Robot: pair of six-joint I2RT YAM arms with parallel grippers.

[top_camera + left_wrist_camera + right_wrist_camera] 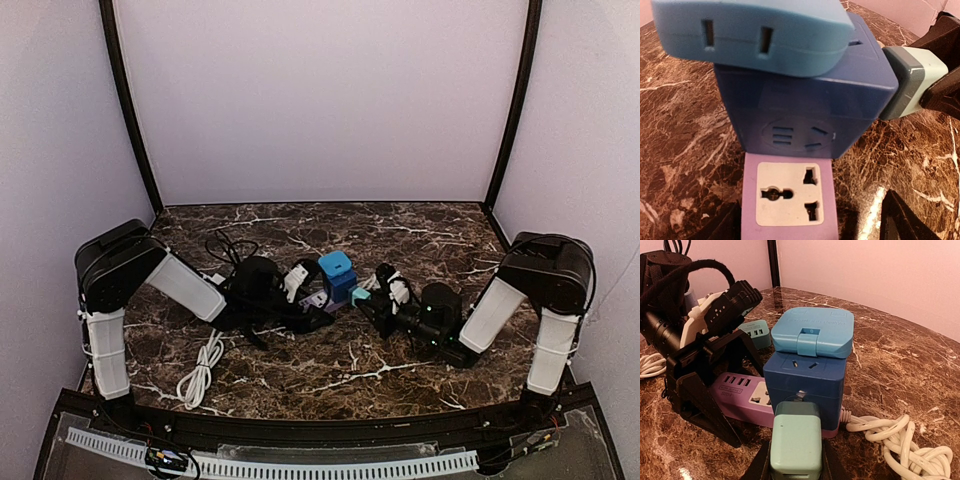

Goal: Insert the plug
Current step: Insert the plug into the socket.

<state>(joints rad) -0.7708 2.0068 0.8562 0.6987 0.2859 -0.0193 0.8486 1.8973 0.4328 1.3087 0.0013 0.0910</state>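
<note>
Plug (795, 442) check: the pale teal block sits mid-table, clamped in my right gripper (370, 300), its nose hard against the side face of the dark blue adapter cube (340, 285).

Starting on the left, my left arm (150, 275) reaches in from its corner, elbow high, forearm sloping down toward the centre. My left gripper (315, 302) hangs low with its fingers (902, 220) spread, one each side of the purple power strip (790, 200), and a clear gap shows on the right side. The cube stands on that strip, and a light blue adapter (750, 30) rides on top of it.

Over on the right, my right arm (520, 290) mirrors the left, wrist low and level. A sliver of metal pin shows where plug meets cube; I can't tell how deep it sits.

For room, I have open marble table (400, 225) behind the cube and a white cable (200, 370) coiled at the near left.

I see small print on the strip beside its USB ports and raised lettering on the light blue lid, both too fine to read.
</note>
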